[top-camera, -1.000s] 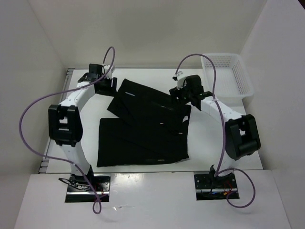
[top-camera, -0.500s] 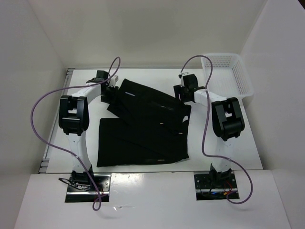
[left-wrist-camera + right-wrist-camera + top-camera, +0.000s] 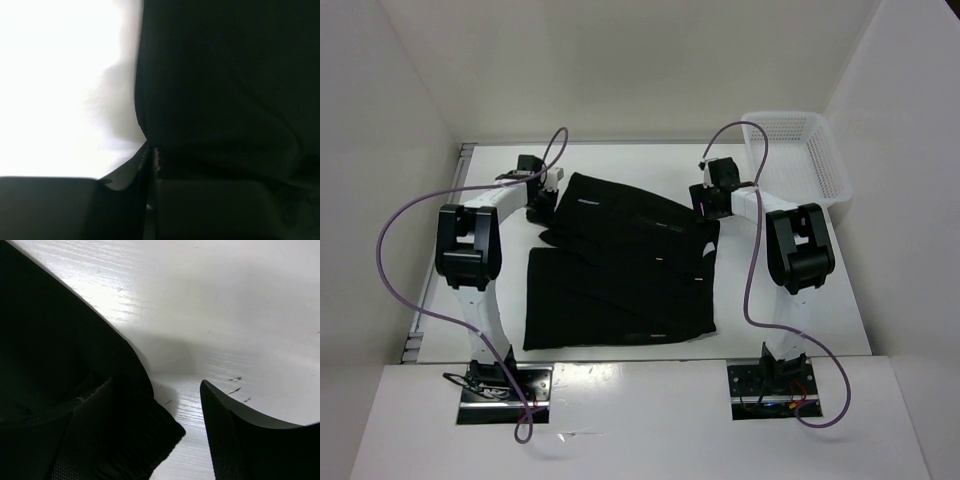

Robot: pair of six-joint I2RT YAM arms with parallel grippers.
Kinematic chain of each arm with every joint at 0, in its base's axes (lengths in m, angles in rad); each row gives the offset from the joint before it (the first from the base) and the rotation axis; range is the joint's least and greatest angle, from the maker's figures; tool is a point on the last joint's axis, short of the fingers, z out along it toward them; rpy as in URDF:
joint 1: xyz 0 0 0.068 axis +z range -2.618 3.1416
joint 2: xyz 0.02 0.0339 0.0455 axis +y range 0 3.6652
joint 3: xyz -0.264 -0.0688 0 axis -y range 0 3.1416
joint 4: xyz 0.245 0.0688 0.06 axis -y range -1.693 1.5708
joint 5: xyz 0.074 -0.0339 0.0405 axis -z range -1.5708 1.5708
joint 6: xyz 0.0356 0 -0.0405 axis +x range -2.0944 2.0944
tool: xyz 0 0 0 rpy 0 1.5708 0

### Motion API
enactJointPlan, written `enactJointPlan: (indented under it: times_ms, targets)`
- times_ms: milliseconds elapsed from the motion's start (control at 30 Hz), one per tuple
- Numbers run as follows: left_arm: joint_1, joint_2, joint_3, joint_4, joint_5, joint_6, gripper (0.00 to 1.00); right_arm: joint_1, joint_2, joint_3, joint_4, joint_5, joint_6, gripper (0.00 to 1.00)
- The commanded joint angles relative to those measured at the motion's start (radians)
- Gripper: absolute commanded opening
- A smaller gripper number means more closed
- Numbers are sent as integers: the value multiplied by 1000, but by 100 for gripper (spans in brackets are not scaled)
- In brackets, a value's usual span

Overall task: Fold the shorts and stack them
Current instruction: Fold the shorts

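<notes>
The black shorts [image 3: 620,270] lie spread on the white table as overlapping layers, a squarish part toward the front and an angled part across the back. My left gripper [image 3: 542,198] is down at the angled part's left edge. In the left wrist view the jaws [image 3: 151,165] are almost together, with the dark cloth [image 3: 225,90] running down between them. My right gripper [image 3: 713,205] sits at the same layer's right corner. It stands open [image 3: 187,407]: one finger is on the cloth [image 3: 50,350], the other finger [image 3: 250,440] over bare table.
A white mesh basket [image 3: 800,150] stands at the back right corner against the wall. White walls close in the table on the left, back and right. Purple cables loop above both arms.
Both arms swung in and lowered onto the back layer's two ends. My left jaws closed from wide apart onto the cloth edge. The right jaws kept their width.
</notes>
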Motion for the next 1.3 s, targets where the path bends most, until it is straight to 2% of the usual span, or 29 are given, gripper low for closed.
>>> enactJointPlan:
  times_ms: [0,100,200,300,467,633,733,1033,1133,1200,1267]
  targets:
    - [48,-68,-64,-104,-73,4,13,6,-61,-16,-7,-32,-19,74]
    - [6,-110,-87,-93,-84,4,33,6,-61,-6,-7,-61,-44,74]
    - [-15,-131,-3,-32,-73,4,61,16,-52,37,-7,-116,-106,74]
    - [-25,-113,87,43,-64,4,77,16,-43,74,-28,-154,-160,74]
    - [-25,66,331,56,-29,4,78,16,-43,93,-75,-251,-258,74]
    - [-34,273,557,-15,-4,4,78,16,-52,84,-101,-263,-286,74]
    - [-34,347,655,-35,10,4,78,16,-52,84,-120,-263,-309,74]
    - [-34,392,684,-85,10,4,76,16,-71,73,-180,-311,-370,75]
    - [-34,392,675,-95,19,4,69,16,-61,64,-190,-311,-389,75]
    - [-34,383,675,-95,19,4,61,16,-61,64,-190,-300,-389,75]
    - [-34,383,655,-95,19,4,59,16,-51,64,-190,-300,-389,75]
